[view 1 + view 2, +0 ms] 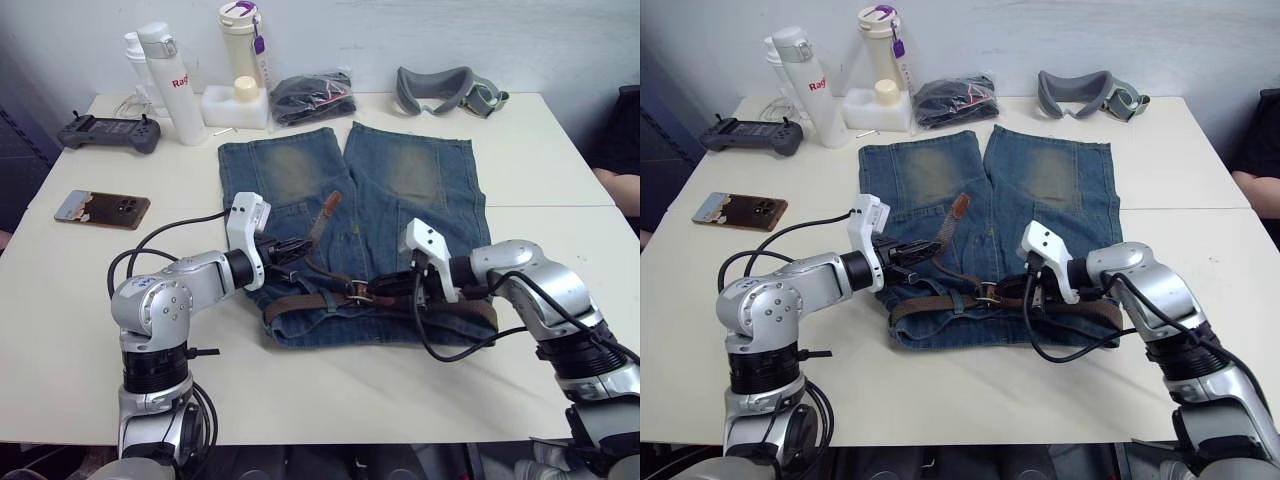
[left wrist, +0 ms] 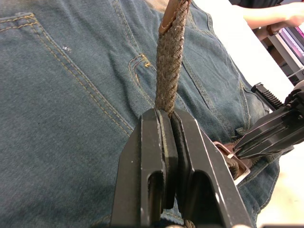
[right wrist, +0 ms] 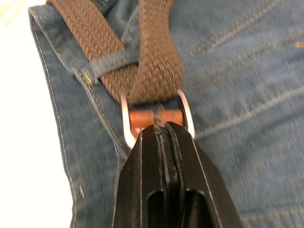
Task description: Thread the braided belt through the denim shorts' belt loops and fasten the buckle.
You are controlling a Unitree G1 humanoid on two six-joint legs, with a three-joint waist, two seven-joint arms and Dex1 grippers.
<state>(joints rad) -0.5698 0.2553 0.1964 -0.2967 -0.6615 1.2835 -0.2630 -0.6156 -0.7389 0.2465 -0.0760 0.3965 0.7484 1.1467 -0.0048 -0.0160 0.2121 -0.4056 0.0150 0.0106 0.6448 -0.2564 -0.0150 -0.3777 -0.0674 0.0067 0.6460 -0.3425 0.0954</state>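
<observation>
The denim shorts (image 1: pixel 400 180) lie flat mid-table, waistband toward me. The braided belt (image 1: pixel 300 301) runs along the waistband, under a belt loop (image 3: pixel 107 64). From the buckle (image 1: pixel 358 292) its free end rises to the reddish leather tip (image 1: pixel 332 203) over the left leg. My left gripper (image 1: pixel 290 250) is shut on that free strap (image 2: pixel 168 61) a little above the denim. My right gripper (image 1: pixel 385 288) is shut on the brown leather piece at the silver buckle frame (image 3: pixel 126 118), where two strap sections meet.
A phone (image 1: pixel 103 208) and a game controller (image 1: pixel 108 132) lie at the left. Three bottles (image 1: pixel 175 80) and a white box (image 1: pixel 235 105) stand at the back. A black bundle in a bag (image 1: pixel 312 97) and goggles (image 1: pixel 445 90) are behind the shorts. A person's arm (image 1: pixel 620 190) shows at the right edge.
</observation>
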